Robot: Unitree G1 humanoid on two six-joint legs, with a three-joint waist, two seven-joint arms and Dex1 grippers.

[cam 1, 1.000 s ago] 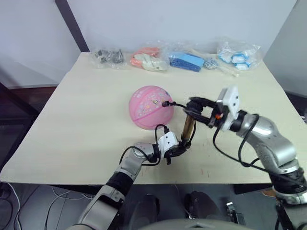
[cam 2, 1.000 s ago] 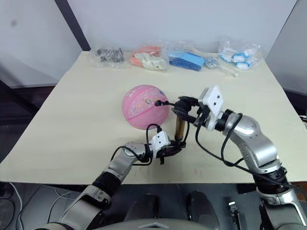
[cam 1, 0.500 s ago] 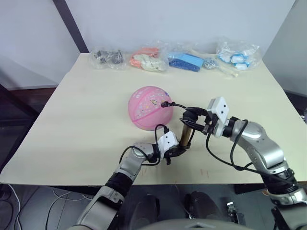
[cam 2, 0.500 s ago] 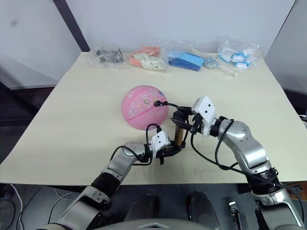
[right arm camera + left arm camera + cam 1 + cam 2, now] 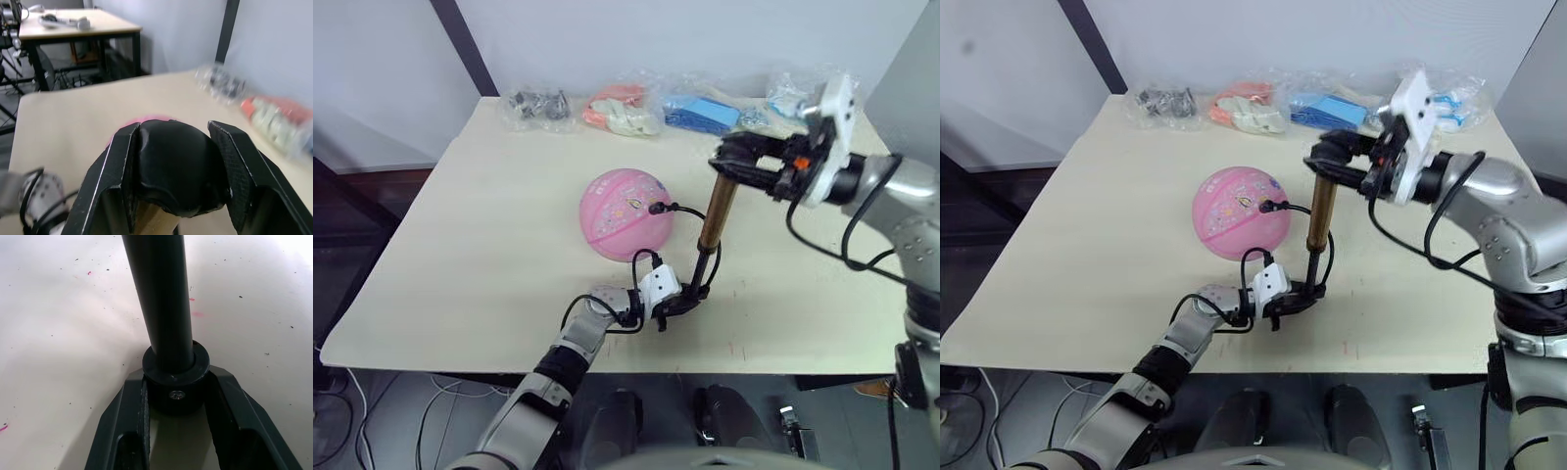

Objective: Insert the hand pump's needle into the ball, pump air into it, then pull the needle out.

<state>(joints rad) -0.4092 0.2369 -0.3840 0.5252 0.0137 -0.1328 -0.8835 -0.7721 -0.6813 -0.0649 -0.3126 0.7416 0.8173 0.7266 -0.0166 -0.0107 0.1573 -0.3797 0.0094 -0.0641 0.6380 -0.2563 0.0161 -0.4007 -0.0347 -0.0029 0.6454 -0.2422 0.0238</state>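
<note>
L gripper (image 5: 176,396): jaws closed on the black base cap of the hand pump (image 5: 1321,215), one finger each side of the cap, gripper low at the worktop (image 5: 489,245) surface. Dark rod rises straight up out of the cap between the fingers.

R gripper (image 5: 176,186): jaws closed on the black T-handle at the pump's top end, handle wedged snug between both fingers. R gripper sits high above the worktop, directly over the pump base.

Pump: stands approx. upright, slight lean. Gold-bronze barrel hangs under the T-handle, raised well off the base; thin dark rod exposed between barrel and base cap, i.e. pump drawn out long.

Hose: thin black, loops from near the pump base up and over toward the ball (image 5: 625,212). Needle (image 5: 656,208) fitting sits against the ball's side facing the pump; pin itself too small to make out, can't tell how deep it goes.

Ball: pink, small prints, looks mostly round, resting on the worktop just beside the pump, on the robot's left of it and slightly further from the robot.

Beyond the ball, along the worktop's far edge: row of clear bags (image 5: 626,110), with dark, orange/white, blue and blue-white contents. Well apart from ball and pump.
</note>
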